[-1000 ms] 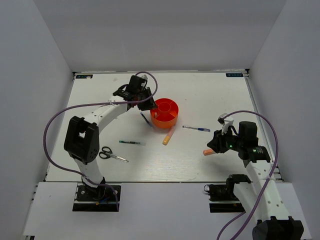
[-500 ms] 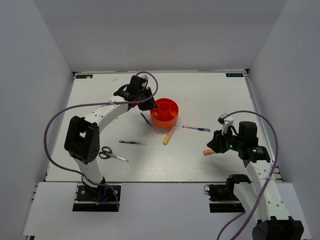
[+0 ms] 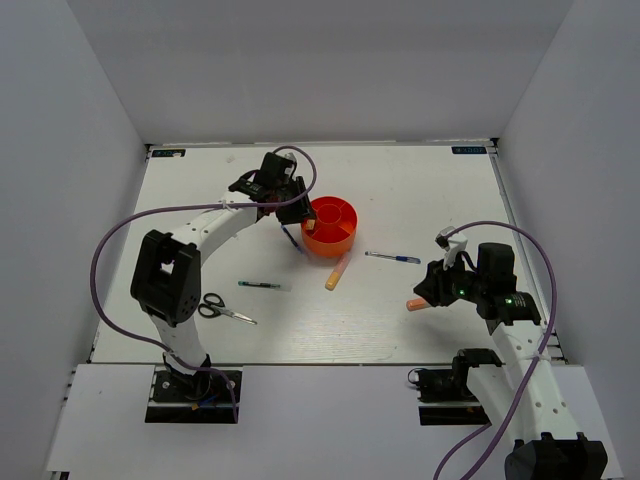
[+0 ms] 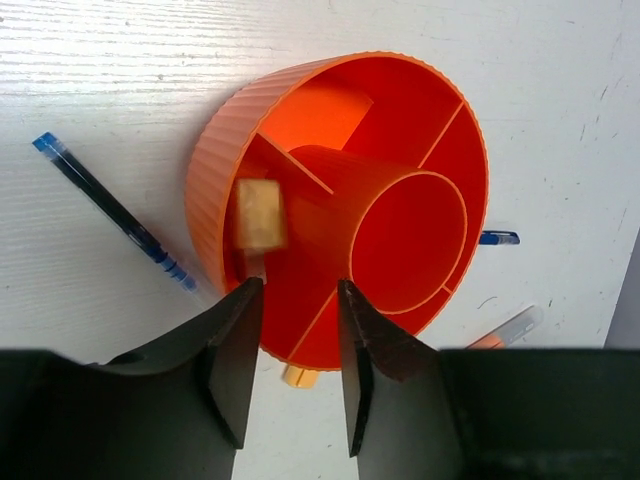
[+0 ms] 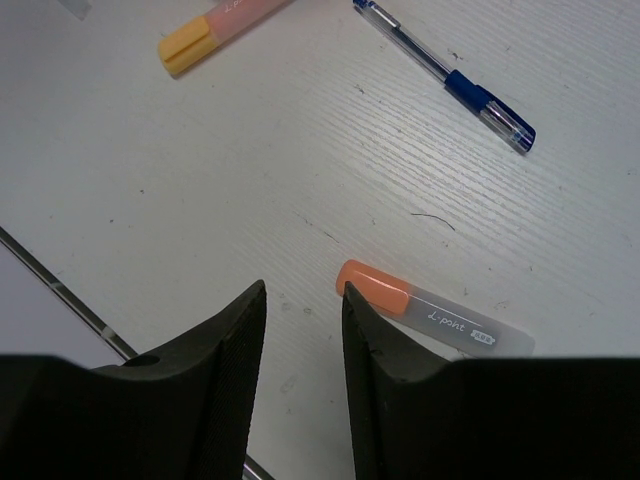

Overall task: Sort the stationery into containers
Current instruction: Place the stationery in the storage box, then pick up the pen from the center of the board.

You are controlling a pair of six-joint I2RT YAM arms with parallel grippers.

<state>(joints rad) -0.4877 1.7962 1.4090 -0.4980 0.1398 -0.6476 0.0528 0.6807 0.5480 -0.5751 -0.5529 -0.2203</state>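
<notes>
White tabletop point(image 3: 430, 190) lies under both my arms. My left pincer point(image 4: 295, 345) hangs over the orange-red tub point(image 4: 215, 160), fingers slightly apart and empty. A blurred pale block point(image 4: 260, 213) shows in the tub's nine o'clock compartment. My right pincer point(image 5: 300, 330), also narrowly apart and empty, hovers with the orange marker point(image 5: 430, 318) just beside it at three o'clock.

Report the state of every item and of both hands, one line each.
left hand: open, empty, over the tub.
right hand: open, empty, hovering by the orange marker.
tub: upright, one small pale item in an outer compartment.
orange marker: lying loose on the table.
yellow-orange marker: lying loose, capped.
blue pen: lying loose.
second blue pen: lying beside the tub wall.
dark pen: lying loose.
scissors: lying flat, blades closed.
</notes>
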